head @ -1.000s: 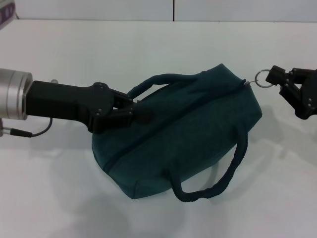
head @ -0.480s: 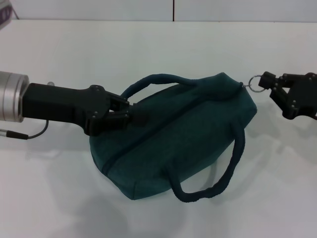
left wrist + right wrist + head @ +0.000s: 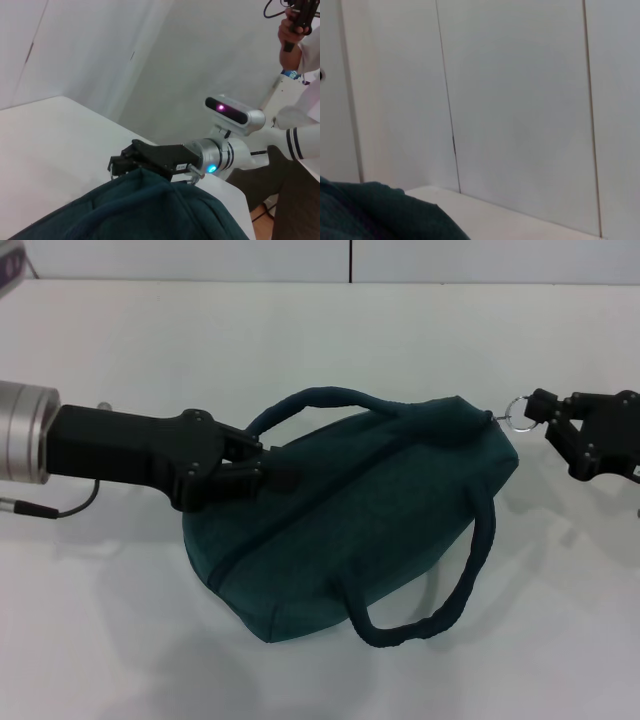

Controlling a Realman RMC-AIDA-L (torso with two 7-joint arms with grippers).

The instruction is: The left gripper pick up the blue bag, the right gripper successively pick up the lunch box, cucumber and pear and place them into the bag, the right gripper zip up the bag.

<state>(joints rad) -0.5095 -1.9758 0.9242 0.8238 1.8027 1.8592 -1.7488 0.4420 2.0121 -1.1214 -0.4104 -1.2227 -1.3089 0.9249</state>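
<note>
The blue bag (image 3: 350, 520) lies on the white table (image 3: 150, 350), closed along its top, with one handle arched at the back and one hanging in front. My left gripper (image 3: 272, 473) is shut on the bag's left end by the zip line. At the bag's right end, my right gripper (image 3: 543, 412) is shut on the metal zipper ring (image 3: 517, 413). The left wrist view shows the bag (image 3: 140, 210) with the right gripper (image 3: 120, 164) just beyond it. A corner of the bag (image 3: 365, 212) shows in the right wrist view. The lunch box, cucumber and pear are out of view.
The purple-lit camera on my left arm shows at the head view's top left corner. A thin black cable (image 3: 70, 508) hangs under my left forearm. In the left wrist view a person (image 3: 300, 40) stands past the table's edge behind the robot body.
My right gripper has moved a little left and down with the zipper ring. The bag's right end has shifted with it, and the left gripper has stayed in place.
</note>
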